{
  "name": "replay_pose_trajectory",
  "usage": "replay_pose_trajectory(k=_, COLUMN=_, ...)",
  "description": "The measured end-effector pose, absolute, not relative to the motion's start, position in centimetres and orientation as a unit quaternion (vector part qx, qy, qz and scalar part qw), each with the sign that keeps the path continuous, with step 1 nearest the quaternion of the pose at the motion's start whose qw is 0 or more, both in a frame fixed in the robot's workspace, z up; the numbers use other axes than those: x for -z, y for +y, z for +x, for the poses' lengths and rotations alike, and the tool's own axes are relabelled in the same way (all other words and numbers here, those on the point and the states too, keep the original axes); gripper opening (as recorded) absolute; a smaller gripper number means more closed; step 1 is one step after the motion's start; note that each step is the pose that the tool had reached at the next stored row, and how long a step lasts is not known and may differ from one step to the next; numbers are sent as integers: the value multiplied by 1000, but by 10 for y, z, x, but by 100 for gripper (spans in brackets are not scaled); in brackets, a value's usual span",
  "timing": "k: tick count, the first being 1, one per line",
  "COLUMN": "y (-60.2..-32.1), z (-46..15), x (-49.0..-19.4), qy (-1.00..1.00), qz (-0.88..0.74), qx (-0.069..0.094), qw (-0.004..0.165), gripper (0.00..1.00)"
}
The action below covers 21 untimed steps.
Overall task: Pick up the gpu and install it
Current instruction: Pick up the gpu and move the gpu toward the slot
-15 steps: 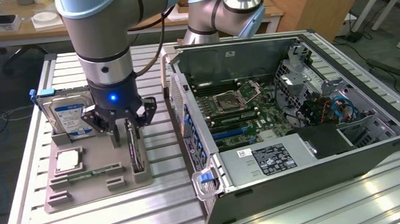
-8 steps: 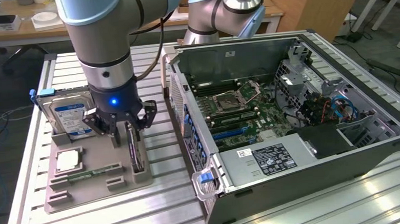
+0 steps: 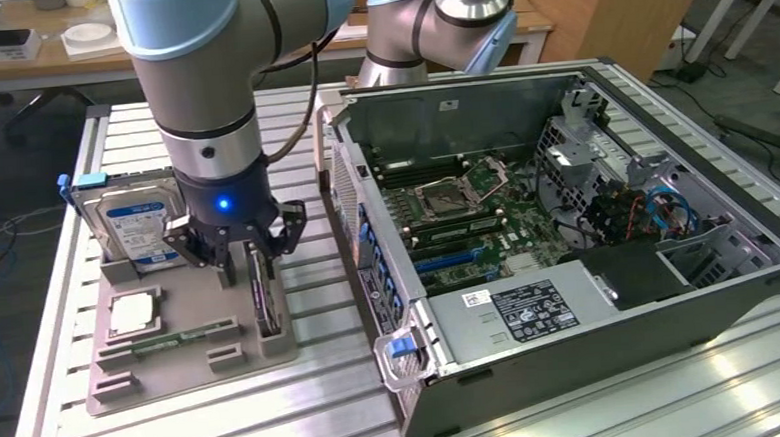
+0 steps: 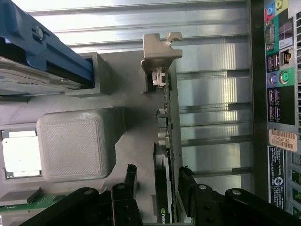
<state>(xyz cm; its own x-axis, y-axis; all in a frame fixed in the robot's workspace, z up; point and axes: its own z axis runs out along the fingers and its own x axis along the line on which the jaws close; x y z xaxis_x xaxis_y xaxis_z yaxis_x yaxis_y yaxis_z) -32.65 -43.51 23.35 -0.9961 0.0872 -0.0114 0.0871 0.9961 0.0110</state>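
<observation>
Two fingers [image 4: 131,173] of the gripper [image 3: 252,261] stood apart, one on each side of the gpu [image 3: 267,310], not clamped on it. The gpu stood on edge in a slot of the grey tray [image 3: 171,375], between the hard drive [image 3: 134,227] and the open computer case [image 3: 715,302].

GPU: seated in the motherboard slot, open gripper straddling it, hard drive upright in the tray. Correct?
Not seated: the gpu stands on edge in the grey tray outside the case, per the exterior view. The rest holds: open gripper straddling it, hard drive upright in the tray.
</observation>
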Motion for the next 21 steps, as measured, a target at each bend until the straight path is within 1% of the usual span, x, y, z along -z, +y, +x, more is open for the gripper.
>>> replay_pose_trajectory(k=12, y=-435, z=-325, x=-225, qy=999, qz=45, qx=-5, qw=6, gripper=49)
replay_pose_trajectory(k=21, y=-433, z=-325, x=-225, qy=999, qz=45, qx=-5, qw=6, gripper=49)
